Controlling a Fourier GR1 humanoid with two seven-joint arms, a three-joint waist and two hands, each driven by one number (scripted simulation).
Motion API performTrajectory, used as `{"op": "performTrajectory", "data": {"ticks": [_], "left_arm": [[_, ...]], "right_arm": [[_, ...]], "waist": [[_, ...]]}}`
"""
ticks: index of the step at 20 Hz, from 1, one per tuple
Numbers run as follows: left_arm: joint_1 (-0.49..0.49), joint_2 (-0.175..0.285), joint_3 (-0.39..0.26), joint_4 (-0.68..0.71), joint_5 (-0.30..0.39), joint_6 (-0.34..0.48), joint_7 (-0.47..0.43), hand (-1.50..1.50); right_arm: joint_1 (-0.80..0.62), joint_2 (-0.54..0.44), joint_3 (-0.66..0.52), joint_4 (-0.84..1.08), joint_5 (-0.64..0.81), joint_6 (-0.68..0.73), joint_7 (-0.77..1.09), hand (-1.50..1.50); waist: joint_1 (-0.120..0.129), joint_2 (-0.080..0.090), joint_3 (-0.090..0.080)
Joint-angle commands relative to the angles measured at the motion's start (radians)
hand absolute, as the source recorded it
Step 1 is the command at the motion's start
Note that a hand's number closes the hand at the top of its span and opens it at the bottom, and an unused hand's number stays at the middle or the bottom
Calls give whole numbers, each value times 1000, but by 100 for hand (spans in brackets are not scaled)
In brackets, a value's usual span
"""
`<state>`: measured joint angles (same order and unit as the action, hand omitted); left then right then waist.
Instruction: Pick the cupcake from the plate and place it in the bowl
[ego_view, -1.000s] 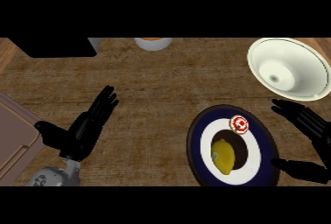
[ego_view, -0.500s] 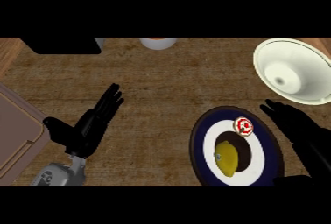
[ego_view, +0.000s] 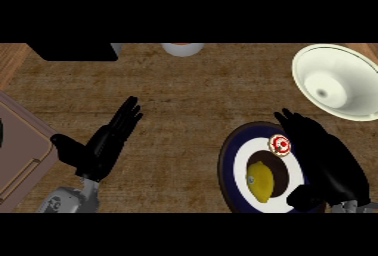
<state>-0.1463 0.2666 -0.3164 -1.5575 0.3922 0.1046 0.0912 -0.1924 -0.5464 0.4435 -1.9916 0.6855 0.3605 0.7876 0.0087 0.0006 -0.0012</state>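
You will find the right side of the plate (ego_view: 227, 172) hidden under your right hand (ego_view: 328, 157), which lies over that rim with its fingers straight and close together and holds nothing. Its thumb (ego_view: 305, 198) covers the plate's lower right edge. The plate's lowest part is cut off by the view's edge.

The cupcake (ego_view: 280, 144) sits at the top of the plate, on the white ring, just beside the fingers of the right hand. You cannot tell whether they touch it. Its top shows red and white rings, too small to make out further. A lemon (ego_view: 260, 181) lies below it on the same plate, apart from it.

The bowl (ego_view: 338, 82) stands above and to the right of the plate, well apart from the cupcake, and its right side is cut off.

Far left of the plate, your left hand (ego_view: 107, 142) rests open over the counter (ego_view: 199, 100), fingers straight and pointing up. Further left still, a tray (ego_view: 22, 145) runs out of view. Well above the plate, a black block (ego_view: 74, 51) and a white cup (ego_view: 182, 48) are both cut off at the top, and neither can be made out further.
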Motion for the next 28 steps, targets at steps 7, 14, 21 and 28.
{"op": "performTrajectory", "data": {"ticks": [7, 14, 21, 28], "left_arm": [[22, -59, 22, -10, -64, -23, 9, 0], [8, -90, 82, -18, -83, -62, 46, 0], [97, -104, 82, -95, -136, -93, 55, 0], [-1, -173, 134, 124, -181, -134, -48, 0]], "right_arm": [[7, 110, -2, 115, 92, 113, 46, -150], [-6, 182, -22, 173, 180, 144, -17, -150], [17, 180, -99, 216, 242, 141, -133, -150], [56, 240, -94, 288, 346, 51, -201, -150]], "waist": [[-7, -1, 1], [-7, -1, 1], [-7, -2, 1], [-11, 0, 1]]}}
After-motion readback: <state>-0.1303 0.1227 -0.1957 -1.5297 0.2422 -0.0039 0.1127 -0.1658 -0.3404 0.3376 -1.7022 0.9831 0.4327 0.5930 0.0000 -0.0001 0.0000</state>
